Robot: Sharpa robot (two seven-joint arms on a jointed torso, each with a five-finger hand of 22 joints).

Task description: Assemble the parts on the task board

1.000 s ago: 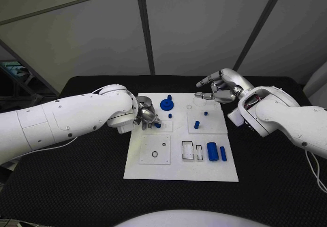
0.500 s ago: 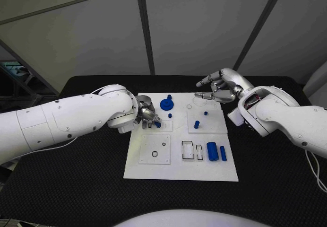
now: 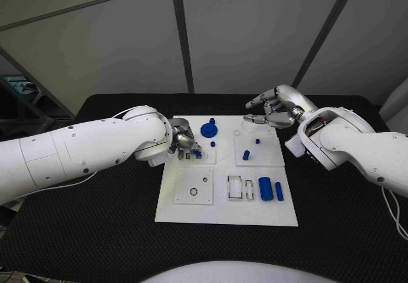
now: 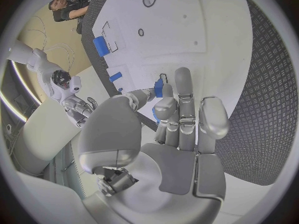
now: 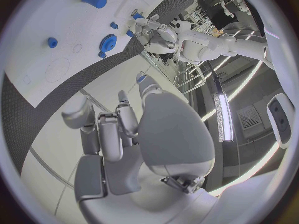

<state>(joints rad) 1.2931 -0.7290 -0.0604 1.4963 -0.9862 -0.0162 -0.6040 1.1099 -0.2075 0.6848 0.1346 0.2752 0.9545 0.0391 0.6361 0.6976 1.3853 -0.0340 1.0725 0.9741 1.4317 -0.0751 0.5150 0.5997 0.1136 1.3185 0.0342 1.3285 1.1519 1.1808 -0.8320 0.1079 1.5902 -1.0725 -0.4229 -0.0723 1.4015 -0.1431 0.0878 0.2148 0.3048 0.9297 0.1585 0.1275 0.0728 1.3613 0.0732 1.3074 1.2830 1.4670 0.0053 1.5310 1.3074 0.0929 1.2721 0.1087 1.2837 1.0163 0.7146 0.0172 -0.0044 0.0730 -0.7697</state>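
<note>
My left hand pinches a small blue part between thumb and fingertips, low over the task board near its left edge, toward the far side. My left wrist view shows the pinch plainly, the blue piece caught at the tips just above a small rectangular slot in the white plate; from my head view the same fingers are bunched and half hidden under my forearm, so the grip is hard to read there.

My right hand hovers above the board's far right corner, fingers loosely curled and apart, nothing in them. My right wrist view confirms the empty fingers and looks down on the board's far end, with my left hand at its edge.

On the board, the blue gear sits near the far edge, also seen in my right wrist view. A short blue peg stands right of the middle. Two blue cylinders lie side by side at the right edge, beside the rectangular pockets. A black ring lies in the near-left panel.
</note>
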